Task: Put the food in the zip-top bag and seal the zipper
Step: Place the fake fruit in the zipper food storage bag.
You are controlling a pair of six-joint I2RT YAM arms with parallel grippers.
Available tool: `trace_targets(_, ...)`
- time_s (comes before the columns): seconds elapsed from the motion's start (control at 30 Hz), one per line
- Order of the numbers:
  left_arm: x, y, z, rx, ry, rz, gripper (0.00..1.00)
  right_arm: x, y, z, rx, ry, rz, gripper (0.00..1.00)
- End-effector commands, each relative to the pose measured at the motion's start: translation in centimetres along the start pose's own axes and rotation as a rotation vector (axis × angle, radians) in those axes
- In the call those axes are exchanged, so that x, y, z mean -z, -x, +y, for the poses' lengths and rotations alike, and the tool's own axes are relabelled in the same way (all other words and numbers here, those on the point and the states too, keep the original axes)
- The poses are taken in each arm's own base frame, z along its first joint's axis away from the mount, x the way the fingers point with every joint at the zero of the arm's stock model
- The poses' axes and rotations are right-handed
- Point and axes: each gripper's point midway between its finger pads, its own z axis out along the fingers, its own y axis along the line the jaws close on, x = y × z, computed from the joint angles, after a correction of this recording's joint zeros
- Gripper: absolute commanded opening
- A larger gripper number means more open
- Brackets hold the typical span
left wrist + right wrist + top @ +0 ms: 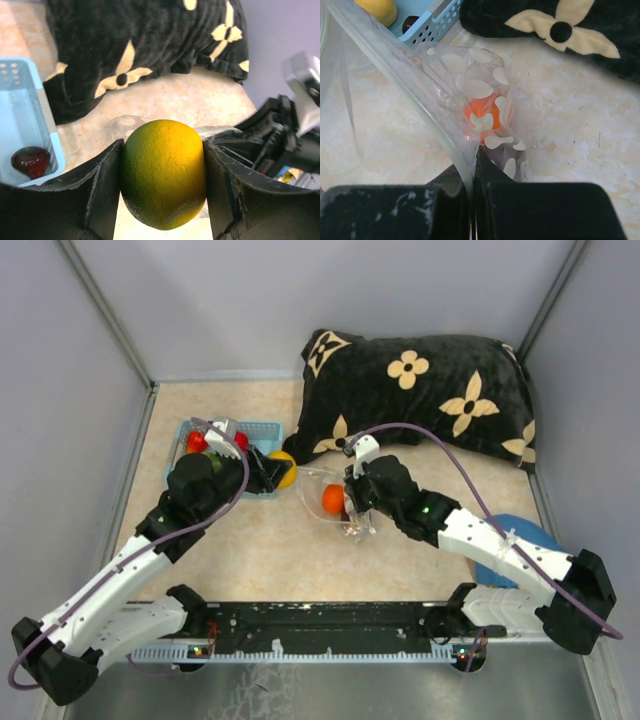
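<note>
A yellow-green fruit is being gripped by the half-spread left fingers while the zip-top bag is being held open for loading, its rim pinched by the closed right fingers.

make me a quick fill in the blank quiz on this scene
The yellow fruit is held by the ___ end effector.
The right end effector pinches the bag, which holds one ___ toy.
The basket is light ___.
Missing: left; orange; blue.
</note>
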Motion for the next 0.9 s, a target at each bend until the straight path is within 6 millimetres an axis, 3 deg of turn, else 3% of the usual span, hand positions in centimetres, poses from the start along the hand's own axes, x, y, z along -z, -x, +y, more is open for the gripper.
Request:
trace_targets(0.0, 1.5, 1.7, -3.7, -0.111, -0.155, -0.108, 0.37, 0.7, 3.5, 0.6, -0.030, 0.027, -0.081, 0.00)
trace_targets(0.17, 2.5, 1.3, -7.2, -0.206, -0.296, -0.149, 0.35, 1.4, 4.7, 0.7, -0.043, 0.038, -0.128, 0.00)
trace_targets(0.43, 1.5, -1.1, -11.0, -0.401, -0.395, -0.119, 0.35, 2.0, 5.7, 1.0, -0.045, 0.054, -0.152, 0.00)
trace_targets(0.6, 0.0, -2.9, -11.3, -0.555, -0.385, -0.099, 0.35, 2.4, 6.0, 1.2, -0.058, 0.071, -0.166, 0.00)
trace_targets(0.87, -1.6, -4.3, -9.7, -0.728, -0.266, -0.051, 0.38, 3.1, 6.2, 1.2, -0.059, 0.075, -0.171, 0.00)
